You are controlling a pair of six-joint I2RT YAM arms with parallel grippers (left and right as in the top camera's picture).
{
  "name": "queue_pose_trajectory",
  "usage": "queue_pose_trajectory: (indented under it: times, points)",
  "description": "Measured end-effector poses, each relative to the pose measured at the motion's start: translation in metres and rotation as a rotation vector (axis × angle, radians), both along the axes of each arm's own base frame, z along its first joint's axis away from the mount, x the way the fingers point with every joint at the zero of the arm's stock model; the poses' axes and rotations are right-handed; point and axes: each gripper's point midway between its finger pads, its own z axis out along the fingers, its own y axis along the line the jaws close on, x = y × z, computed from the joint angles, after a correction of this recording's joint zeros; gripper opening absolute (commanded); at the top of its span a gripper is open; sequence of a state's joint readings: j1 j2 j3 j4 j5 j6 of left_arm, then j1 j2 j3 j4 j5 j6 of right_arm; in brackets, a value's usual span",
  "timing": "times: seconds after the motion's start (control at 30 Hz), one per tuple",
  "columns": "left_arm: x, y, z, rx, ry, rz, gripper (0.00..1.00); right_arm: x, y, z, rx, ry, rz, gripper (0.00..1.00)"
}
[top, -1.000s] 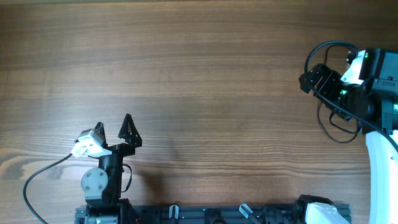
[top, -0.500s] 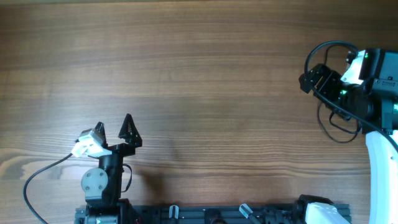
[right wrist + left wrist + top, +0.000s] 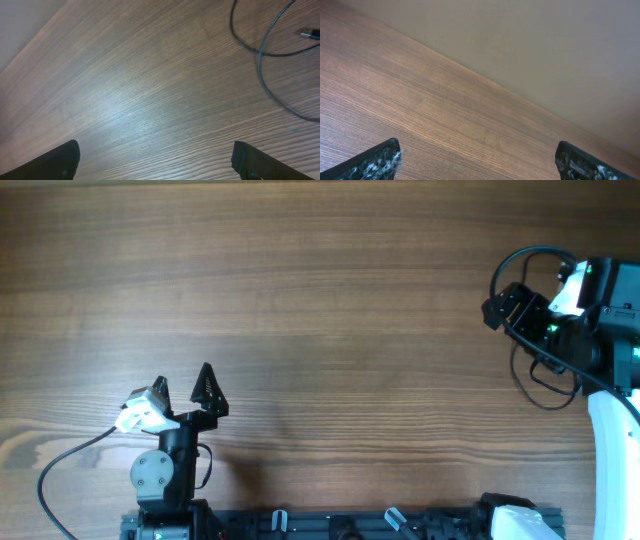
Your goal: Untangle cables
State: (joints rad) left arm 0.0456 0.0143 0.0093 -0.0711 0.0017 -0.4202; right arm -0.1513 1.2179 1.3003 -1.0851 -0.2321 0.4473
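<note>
Thin dark cables point(image 3: 261, 53) on the wooden table point(image 3: 320, 280), at its right side, ahead of the right gripper point(image 3: 157, 162) and not touching it. In the right wrist view: two smooth round wires, coming down from the top border, crossing once, then bending away to the right border in long loose curves. One small plug end point(image 3: 310, 35) between them, long axis nearly level, tip to the left. Right jaws spread wide, holding nothing. Left gripper point(image 3: 182, 380) near the front left of the table, well apart from the cables, black wedge-shaped fingers point(image 3: 370, 165) also spread wide and empty. Table surface brown, with fine straight grain, slightly shiny.
</note>
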Motion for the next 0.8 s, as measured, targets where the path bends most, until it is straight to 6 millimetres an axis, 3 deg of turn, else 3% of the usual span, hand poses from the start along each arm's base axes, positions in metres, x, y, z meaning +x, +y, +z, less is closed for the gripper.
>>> queue_pose_trajectory:
  times: [0.27,0.43,0.6,0.7,0.8]
  points:
    - [0.0,0.0,0.0,0.0,0.0,0.0,0.99,0.006,-0.003,0.003,0.006,-0.083,-0.05,1.0]
    - [0.0,0.0,0.0,0.004,0.0,-0.001,1.0,-0.008,-0.001,-0.027,0.041,-0.151,-0.109,1.0]
    - [0.0,-0.001,0.0,0.007,0.0,-0.004,1.0,-0.007,0.002,-0.057,0.054,-0.283,-0.106,1.0]
    - [0.0,-0.001,0.0,0.007,0.0,-0.005,1.0,-0.004,0.01,-0.058,0.04,-0.445,-0.05,1.0]
    - [0.0,-0.001,0.0,0.007,0.0,-0.005,1.0,-0.005,0.034,-0.036,-0.027,-0.679,0.104,1.0]
